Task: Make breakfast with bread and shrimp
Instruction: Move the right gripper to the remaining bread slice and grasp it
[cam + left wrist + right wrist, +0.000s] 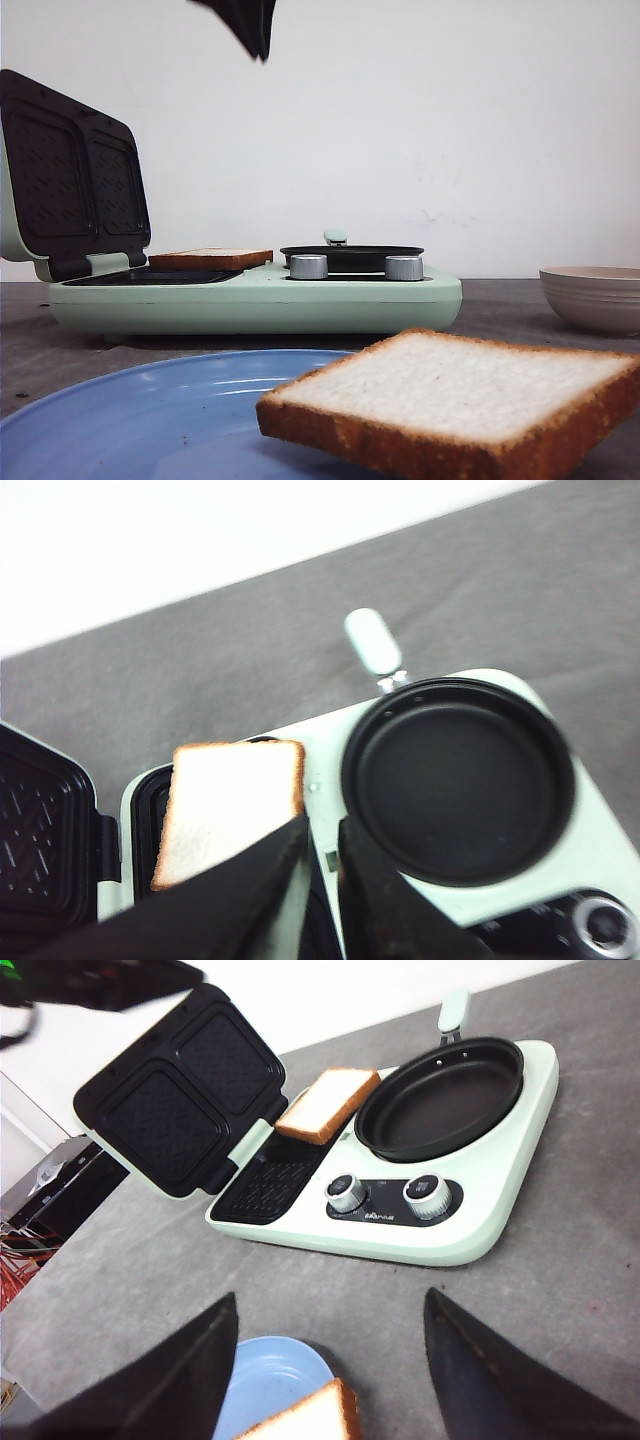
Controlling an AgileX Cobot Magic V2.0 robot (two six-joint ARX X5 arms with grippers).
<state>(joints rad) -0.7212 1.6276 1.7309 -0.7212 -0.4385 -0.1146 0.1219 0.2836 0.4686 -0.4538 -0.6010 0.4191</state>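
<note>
One slice of bread (460, 395) lies on a blue plate (130, 410) at the table's front, partly over the plate's rim. My right gripper (330, 1295) hangs open above that slice (310, 1420), its fingers wide apart with nothing between them. A second bread slice (230, 805) rests at the edge of the sandwich plate of a mint-green breakfast maker (260, 300). My left gripper (322, 830) hovers high above this slice, nearly shut and empty; its tip (255, 40) shows at the top of the front view. The shrimp is out of view.
The maker's lid (70, 180) stands open at the left. A black pan (440, 1100) with a mint handle sits on the maker's right half, behind two silver knobs (345, 1192). A beige bowl (595, 295) stands at the right; its inside is hidden.
</note>
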